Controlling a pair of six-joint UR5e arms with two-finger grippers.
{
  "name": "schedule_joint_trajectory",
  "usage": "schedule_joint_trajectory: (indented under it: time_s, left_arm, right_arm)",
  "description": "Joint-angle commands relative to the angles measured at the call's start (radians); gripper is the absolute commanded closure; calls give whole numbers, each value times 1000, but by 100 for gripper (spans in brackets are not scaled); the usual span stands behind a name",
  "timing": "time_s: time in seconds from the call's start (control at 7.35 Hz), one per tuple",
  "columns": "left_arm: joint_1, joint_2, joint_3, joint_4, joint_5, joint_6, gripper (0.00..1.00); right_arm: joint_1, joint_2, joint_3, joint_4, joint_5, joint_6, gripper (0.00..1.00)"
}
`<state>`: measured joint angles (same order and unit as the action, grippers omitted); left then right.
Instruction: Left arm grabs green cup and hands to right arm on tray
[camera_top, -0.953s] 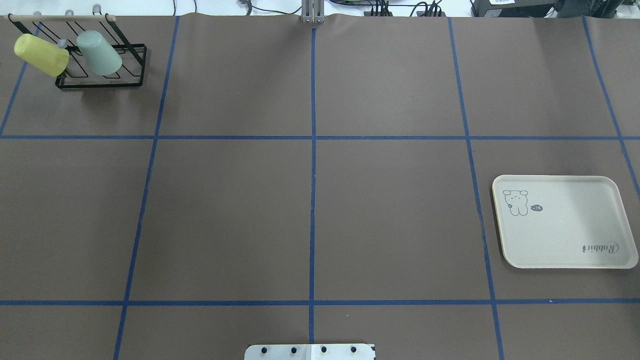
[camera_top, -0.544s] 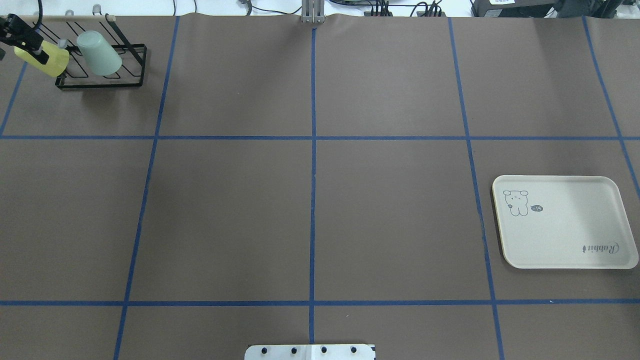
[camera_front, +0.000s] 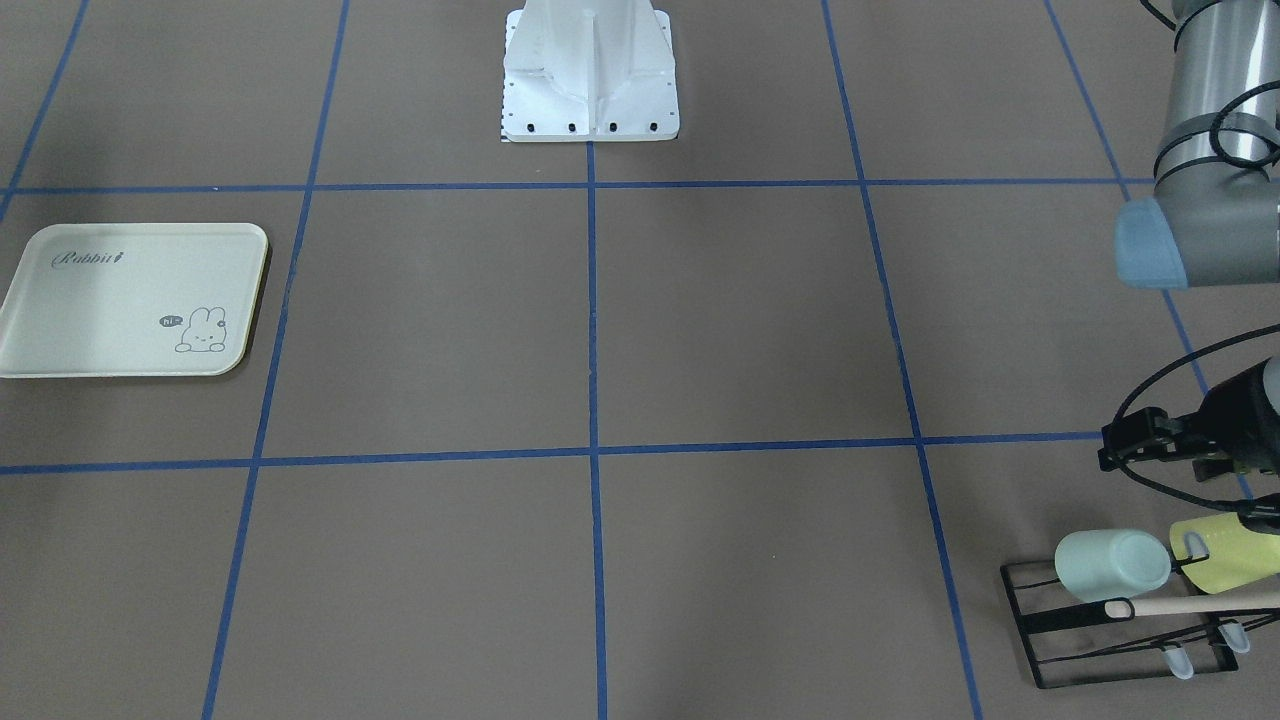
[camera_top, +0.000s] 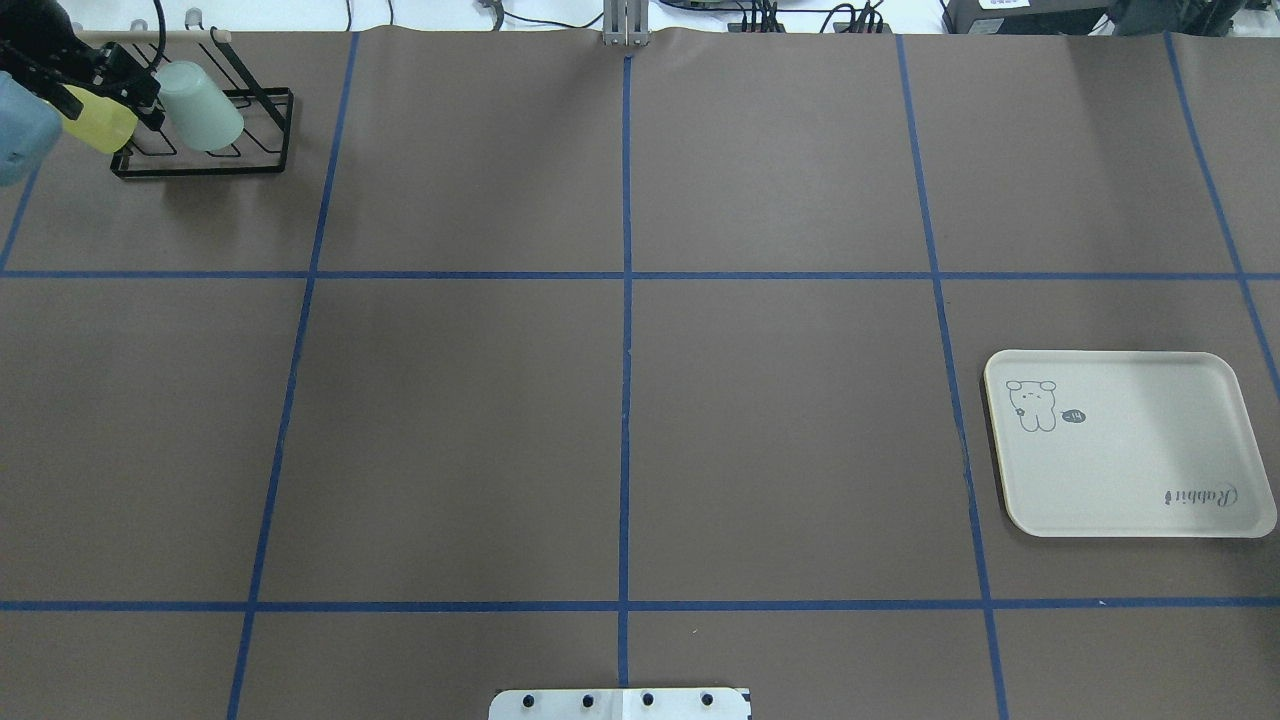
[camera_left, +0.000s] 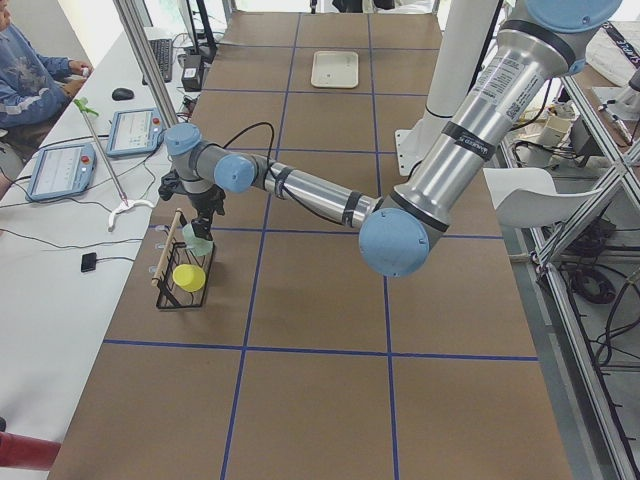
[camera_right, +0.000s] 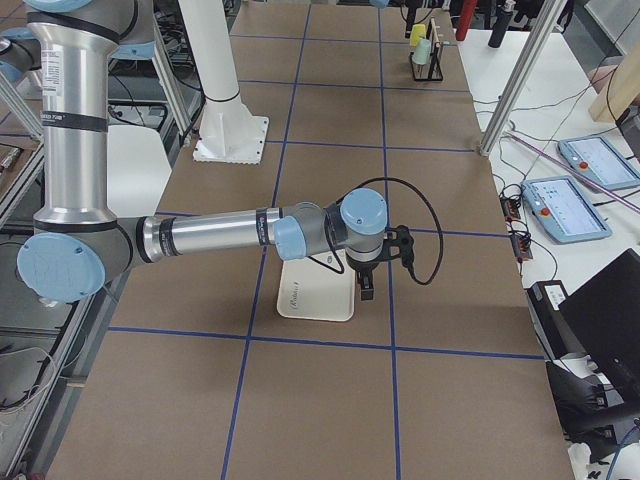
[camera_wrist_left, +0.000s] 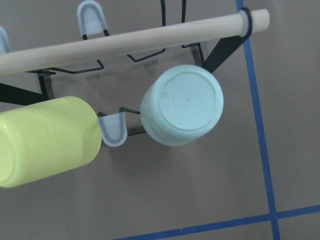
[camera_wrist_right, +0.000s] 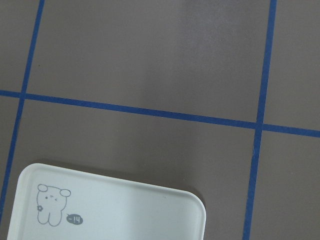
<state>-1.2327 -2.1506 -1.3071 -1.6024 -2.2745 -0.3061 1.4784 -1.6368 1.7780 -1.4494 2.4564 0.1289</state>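
Observation:
The green cup (camera_top: 205, 108) hangs upside down on a black wire rack (camera_top: 272, 135) at the far left; it also shows in the front view (camera_front: 1110, 565) and the left wrist view (camera_wrist_left: 182, 106). My left gripper (camera_top: 150, 103) hovers over the rack, just left of the green cup. It looks open and empty in the front view (camera_front: 1108, 448). The tray (camera_top: 1130, 480) lies empty at the right. My right gripper (camera_right: 365, 290) shows in the right side view, above the tray's edge (camera_right: 315, 305). It is open.
A yellow-green cup (camera_top: 105, 128) hangs on the same rack under my left wrist, beside the green cup (camera_wrist_left: 45, 142). A wooden dowel (camera_wrist_left: 125, 42) runs along the rack's top. The robot base (camera_front: 590, 70) stands at the middle of the table's near edge. Operator consoles (camera_left: 60, 165) line the table's far side.
My left arm has come in from the left edge and moved right over the yellow-green cup, up to the green cup. The cups and tray have not moved.

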Motion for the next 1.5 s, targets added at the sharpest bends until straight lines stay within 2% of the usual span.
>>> schedule_joint_trajectory:
  time_s: [0.0, 0.95, 1.36]
  left_arm:
    - [24, -58, 77, -2, 27, -7, 0]
    - [42, -147, 261, -73, 32, -38, 1]
    - [41, -156, 293, -94, 66, -50, 2]
  right_arm:
    - [-6, 0, -2, 0, 1, 0, 0]
    - [-9, 0, -2, 0, 1, 0, 0]
    - [-12, -2, -2, 0, 3, 0, 0]
